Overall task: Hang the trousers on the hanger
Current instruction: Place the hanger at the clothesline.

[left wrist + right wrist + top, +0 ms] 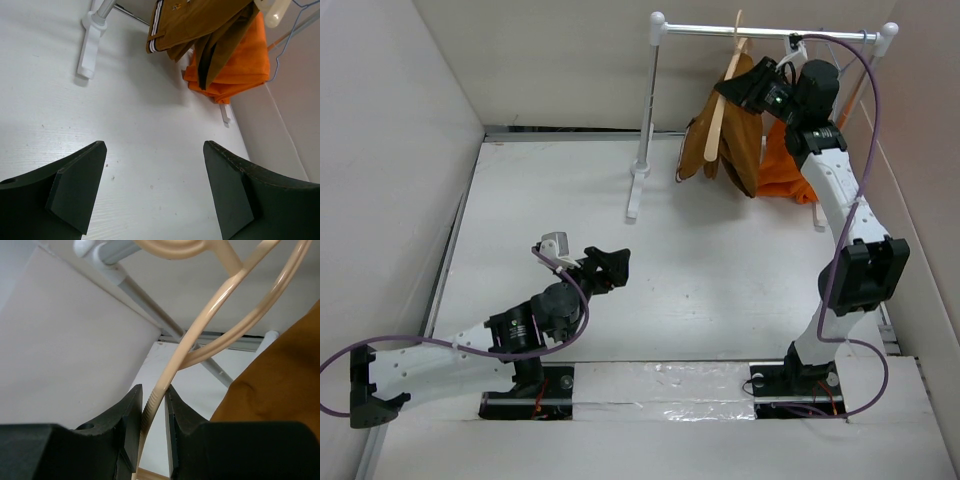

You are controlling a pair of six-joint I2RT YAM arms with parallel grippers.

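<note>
The rust-brown trousers (742, 130) hang folded over the pale beige wooden hanger (719, 112), which hangs at the rack rail. My right gripper (756, 88) is up at the rail, shut on one arm of the hanger. In the right wrist view the right gripper (154, 401) pinches that arm, with the trousers (280, 385) at the right. My left gripper (615, 262) is open and empty, well above the table. In the left wrist view the left gripper (154, 175) faces the trousers (200, 20) from well short of them.
A white clothes rack (720, 32) stands at the back, its foot (92, 45) on the table. A bright orange garment (785, 172) hangs behind the trousers, also in the left wrist view (240, 60). A thin wire hanger (300, 15) is at the right wall.
</note>
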